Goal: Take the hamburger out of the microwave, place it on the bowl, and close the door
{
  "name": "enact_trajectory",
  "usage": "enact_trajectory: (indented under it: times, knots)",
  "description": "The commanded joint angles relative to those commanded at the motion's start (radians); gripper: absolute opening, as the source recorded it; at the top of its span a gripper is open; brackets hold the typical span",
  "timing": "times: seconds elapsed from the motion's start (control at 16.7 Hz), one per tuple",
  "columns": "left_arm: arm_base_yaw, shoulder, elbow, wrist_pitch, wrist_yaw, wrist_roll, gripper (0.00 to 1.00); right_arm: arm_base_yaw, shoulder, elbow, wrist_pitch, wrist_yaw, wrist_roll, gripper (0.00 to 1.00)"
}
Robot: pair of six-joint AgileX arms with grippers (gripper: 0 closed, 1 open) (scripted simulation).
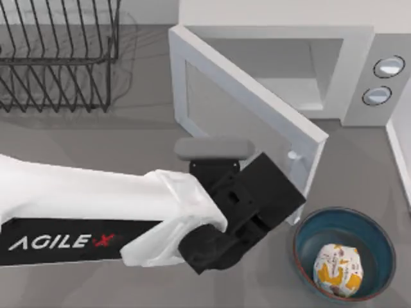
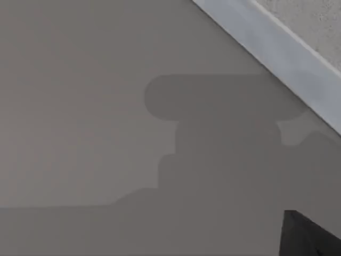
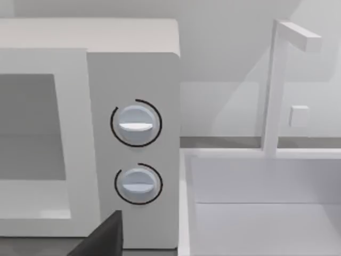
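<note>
Swinging shut looks easy: the door (image 1: 247, 106) (rigid, light, hinged) stands open near the tabletop's far edge; push its outer face. Left end effector (image 1: 273, 199) sits beside it, finger opening untellable. Hamburger (image 1: 338, 270) rests in the bowl (image 1: 307, 239).

Microwave control panel and adjacent sink, seen from the right wrist.

The microwave (image 3: 85, 133) presents a white front with its cavity (image 3: 29, 128) open to view and unoccupied as far as visible. To the side of the cavity, a vertical panel carries two round black-ringed knobs, the upper knob (image 3: 135, 124) directly above the lower knob (image 3: 138, 184). Just beside the microwave stands a white sink basin (image 3: 261, 213), with a white faucet (image 3: 277, 80) rising upright from its rear edge and bending at the top. A small square fitting (image 3: 299, 116) sits on the wall behind. A dark part (image 3: 104, 239) of the end effector is visible in front of the microwave's base.
</note>
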Motion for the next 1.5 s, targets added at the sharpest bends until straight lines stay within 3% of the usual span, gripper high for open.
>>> enact_trajectory:
  times: [0.24, 0.72, 1.2, 1.5]
  knots:
    - [-0.064, 0.117, 0.151, -0.074, -0.029, -0.070, 0.00, 0.000, 0.000, 0.000, 0.000, 0.000, 0.000, 1.00]
    - [-0.078, 0.157, 0.202, -0.103, -0.034, -0.090, 0.00, 0.000, 0.000, 0.000, 0.000, 0.000, 0.000, 1.00]
    - [-0.159, 0.404, 0.599, -0.297, -0.064, -0.184, 0.00, 0.000, 0.000, 0.000, 0.000, 0.000, 0.000, 1.00]
    - [-0.175, 0.458, 0.679, -0.344, -0.069, -0.204, 0.00, 0.000, 0.000, 0.000, 0.000, 0.000, 0.000, 1.00]
